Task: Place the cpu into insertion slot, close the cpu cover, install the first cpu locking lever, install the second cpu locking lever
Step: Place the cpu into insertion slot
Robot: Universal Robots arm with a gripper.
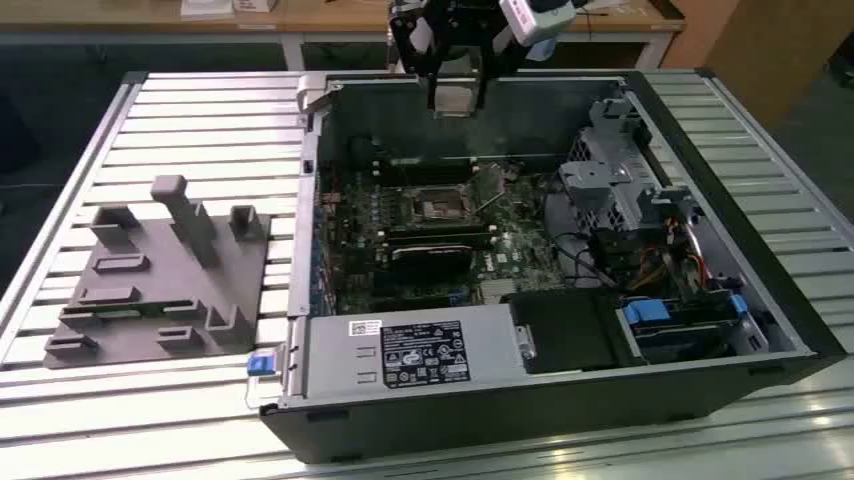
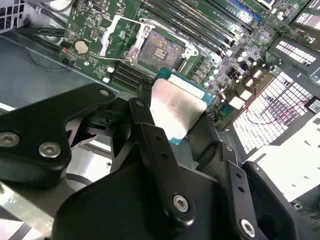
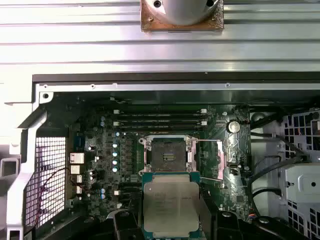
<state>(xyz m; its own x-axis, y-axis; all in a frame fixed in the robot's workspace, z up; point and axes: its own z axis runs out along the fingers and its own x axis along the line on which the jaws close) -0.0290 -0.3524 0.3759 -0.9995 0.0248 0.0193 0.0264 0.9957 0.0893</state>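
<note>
End effector [image 3: 171,226] is clenched on the cpu [image 3: 170,206]. Its black fingers [image 2: 150,132] pinch the chip by two opposite edges, w/ the dull metal top facing the cameras in both wrist views. The chip sits right between the fingertips, flat, clear of the board and touching nothing else. From where I stand, i.e. the exterior view, the arm hangs over the far wall of the open computer case [image 1: 534,410], which lies on its side on the slatted table [image 1: 200,100]. The insertion slot [image 3: 168,152] is below on the motherboard, apart from the chip: square, dark centre, silvery frame round it. In the first wrist view the cpu's near edge lines up just beside the slot's frame, approx. centred on it, but it isn't over the socket itself. Slot is bare, pins area exposed. In the second wrist view the cpu cover [image 2: 106,41] is tilted up off the socket on the side away from the chip, so it's open. Thin lever rods stick out beside the frame; can't tell how they're latched. On the exterior view's left a grey fixture block [image 1: 154,275] sits on the table, just beside the case.
</note>
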